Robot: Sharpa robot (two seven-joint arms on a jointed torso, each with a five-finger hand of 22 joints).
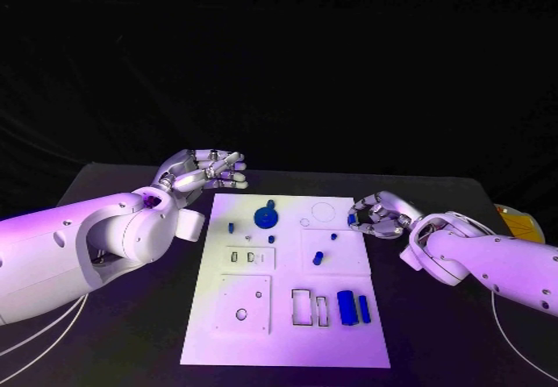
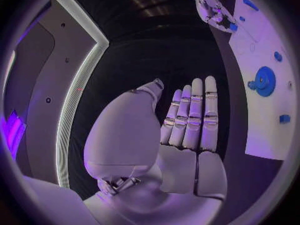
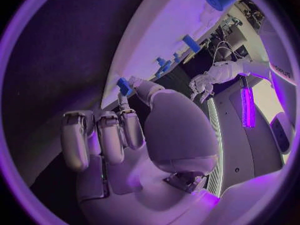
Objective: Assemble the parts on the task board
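The right hand point(image 1: 379, 216) pinches a small blue part point(image 1: 351, 218) over the task board's point(image 1: 291, 339) right edge. The left hand point(image 1: 210, 171), fingers straight and empty, hovers beyond the board's far-left corner above bare tabletop point(image 1: 128, 181).

Dim scene, bright glare on the task board point(image 1: 291, 339).

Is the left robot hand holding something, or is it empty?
Empty: the left robot hand shows straight fingers and a bare palm, nothing in it.
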